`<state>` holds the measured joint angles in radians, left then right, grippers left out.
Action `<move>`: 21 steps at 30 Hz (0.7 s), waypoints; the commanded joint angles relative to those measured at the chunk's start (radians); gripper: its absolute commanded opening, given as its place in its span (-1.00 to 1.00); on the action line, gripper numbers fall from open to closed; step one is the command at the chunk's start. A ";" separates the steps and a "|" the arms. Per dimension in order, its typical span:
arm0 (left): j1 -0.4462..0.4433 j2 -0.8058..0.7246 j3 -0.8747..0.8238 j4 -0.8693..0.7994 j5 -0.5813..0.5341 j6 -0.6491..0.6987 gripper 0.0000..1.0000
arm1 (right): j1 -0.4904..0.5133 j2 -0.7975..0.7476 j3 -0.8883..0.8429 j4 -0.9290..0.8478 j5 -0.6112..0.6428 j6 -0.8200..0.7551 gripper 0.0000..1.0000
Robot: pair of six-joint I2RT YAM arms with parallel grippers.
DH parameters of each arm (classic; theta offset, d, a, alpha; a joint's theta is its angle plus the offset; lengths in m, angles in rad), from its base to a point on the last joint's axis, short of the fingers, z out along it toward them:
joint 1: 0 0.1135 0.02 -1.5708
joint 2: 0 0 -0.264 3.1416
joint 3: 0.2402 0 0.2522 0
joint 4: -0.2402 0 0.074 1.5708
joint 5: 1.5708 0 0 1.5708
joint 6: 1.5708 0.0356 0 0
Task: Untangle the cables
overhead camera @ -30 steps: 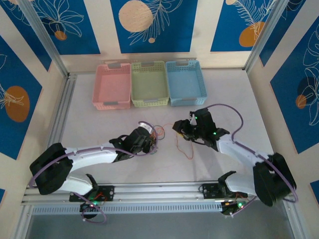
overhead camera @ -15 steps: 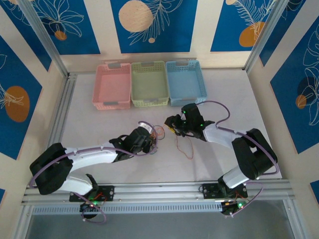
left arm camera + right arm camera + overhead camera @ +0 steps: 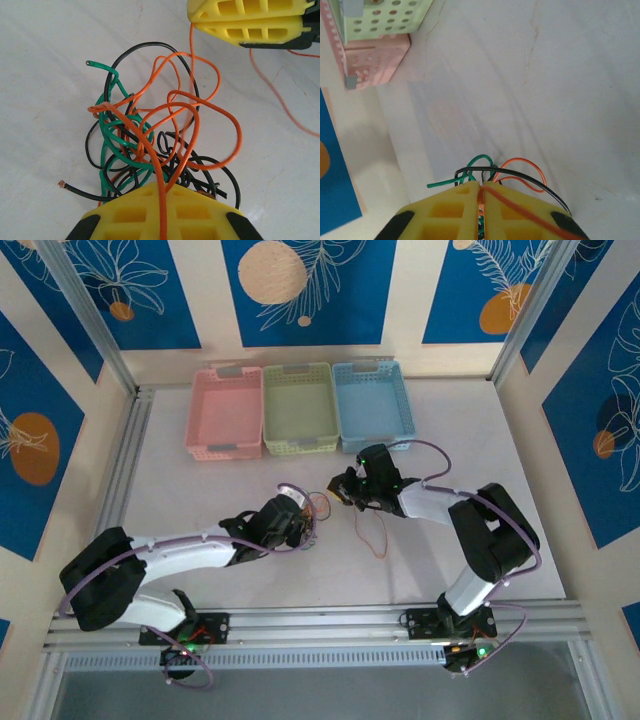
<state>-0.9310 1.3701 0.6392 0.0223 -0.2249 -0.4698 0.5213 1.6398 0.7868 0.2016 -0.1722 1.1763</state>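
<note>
Left wrist view. A: Check your tools first. The left tool [image 3: 162, 189] is pinched narrow, and an orange strand [image 3: 161, 165] runs down the seam between its pads. The right tool [image 3: 196, 22], at the upper right, is also clamped tight, with an orange strand leaving its tip. You cannot tell from this view whether both tools hold the same strand.

B: Confirm the right tool against its own wrist view. There the yellow pads meet, with orange wire nipped between them. Now locate the work.

A: The cables [image 3: 150, 135] lie on the white bench [image 3: 40, 40] as one knot between the two tools, touching the left tool's pads. In the top external view the knot sits near the middle of the bench, well apart from the three baskets [image 3: 298, 447] at the far edge.

B: Rate progress as early. The green strand [image 3: 112, 135], the black strand [image 3: 82, 191] and the orange loops are still interlaced. Only a thin orange tail [image 3: 280, 100] trails free over the bench beyond the right tool.

A: Nothing is fully separated yet. You still have to draw the orange out of the knot, then part the green from the black. Expect the loops to cinch if you pull straight apart.
</note>
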 commanded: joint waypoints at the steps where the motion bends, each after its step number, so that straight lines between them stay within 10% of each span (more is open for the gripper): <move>1: 0.014 0.001 0.000 0.023 0.005 -0.007 -1.00 | -0.016 0.005 0.030 0.023 -0.052 -0.039 -0.95; 21: 0.018 -0.017 -0.018 0.033 0.005 -0.012 -1.00 | -0.510 -0.630 -0.322 -0.165 0.143 -0.255 -1.00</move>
<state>-0.9257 1.3701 0.6361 0.0444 -0.2249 -0.4713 0.0505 1.0489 0.5095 0.0738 -0.0875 0.9310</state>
